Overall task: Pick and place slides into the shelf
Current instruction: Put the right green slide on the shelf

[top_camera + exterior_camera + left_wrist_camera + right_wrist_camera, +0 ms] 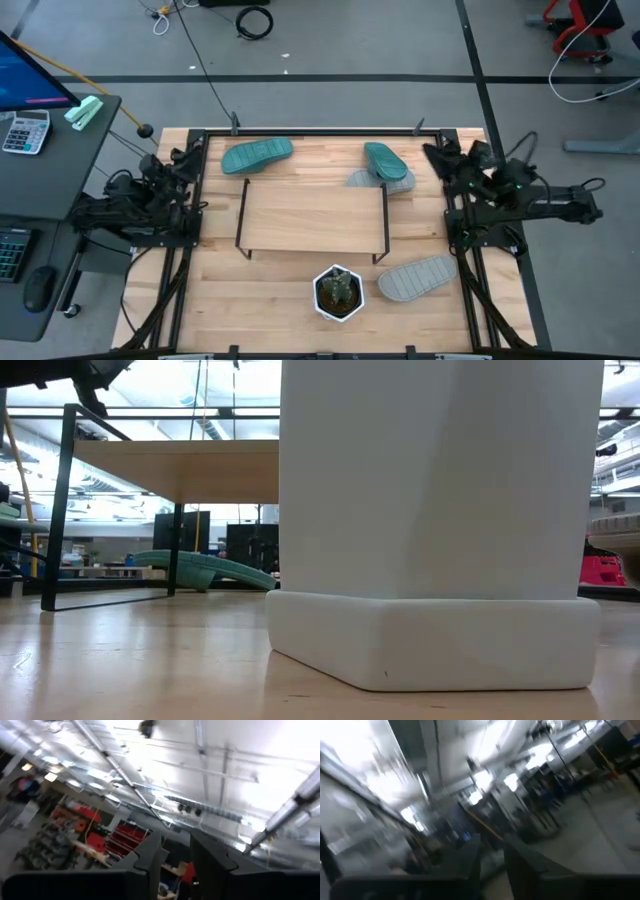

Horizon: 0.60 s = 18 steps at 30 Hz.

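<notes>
Slides lie scattered on the desk point(290, 300) around the shelf point(312, 215), which stands at the middle of the high view with nothing on its board. One teal slide point(256, 156) lies just above the shelf's upper-left corner. A second teal slide point(384, 161) sits above the upper-right corner, overlapping a grey slide point(372, 181) that peeks out beneath it. The other grey slide point(417, 277) lies at the lower right, sole up, just beside a white pot with a small green plant point(338, 292).

From desk level that white pot fills most of the frame, with the shelf at upper left and a teal slide visible under it on the far side.

Both arms are folded back at the desk's edges. The left pincer point(175, 855) points up toward the ceiling, its fingers a narrow gap apart and holding nothing. The right pincer point(492, 855) is likewise raised, fingers slightly apart with nothing between them.
</notes>
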### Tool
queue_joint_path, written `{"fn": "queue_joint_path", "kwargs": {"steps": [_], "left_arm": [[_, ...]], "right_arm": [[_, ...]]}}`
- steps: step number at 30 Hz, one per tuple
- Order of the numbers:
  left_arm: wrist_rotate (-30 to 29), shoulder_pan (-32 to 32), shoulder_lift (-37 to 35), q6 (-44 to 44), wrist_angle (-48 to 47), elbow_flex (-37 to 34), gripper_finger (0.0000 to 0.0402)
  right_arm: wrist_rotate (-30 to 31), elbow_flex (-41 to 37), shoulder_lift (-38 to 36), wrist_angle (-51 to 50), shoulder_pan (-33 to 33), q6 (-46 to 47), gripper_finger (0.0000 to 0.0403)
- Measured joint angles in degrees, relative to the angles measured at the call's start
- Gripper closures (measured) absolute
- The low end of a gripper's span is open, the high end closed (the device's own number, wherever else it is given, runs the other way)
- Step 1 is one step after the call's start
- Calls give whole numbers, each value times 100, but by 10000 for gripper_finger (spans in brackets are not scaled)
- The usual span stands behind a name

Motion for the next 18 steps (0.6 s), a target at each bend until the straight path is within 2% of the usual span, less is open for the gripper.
{"fn": "queue_joint_path", "kwargs": {"steps": [4,8,12,15,18], "left_arm": [[-234,-2,284,-253,-73,84,300],[-341,-2,861,-379,-590,372,290],[-550,-2,1466,-326,-1238,852,267],[-728,-1,1912,-57,-1826,1348,247],[-921,0,2341,229,-2568,1934,232]], "right_arm": [[30,1189,771,-2086,-150,-145,290],[29,2488,1569,-4126,-497,-78,280],[-371,3722,2320,-6005,-816,-184,277],[-685,4356,2804,-7133,-927,-240,278],[-965,4657,3164,-8089,-937,-375,280]]}}
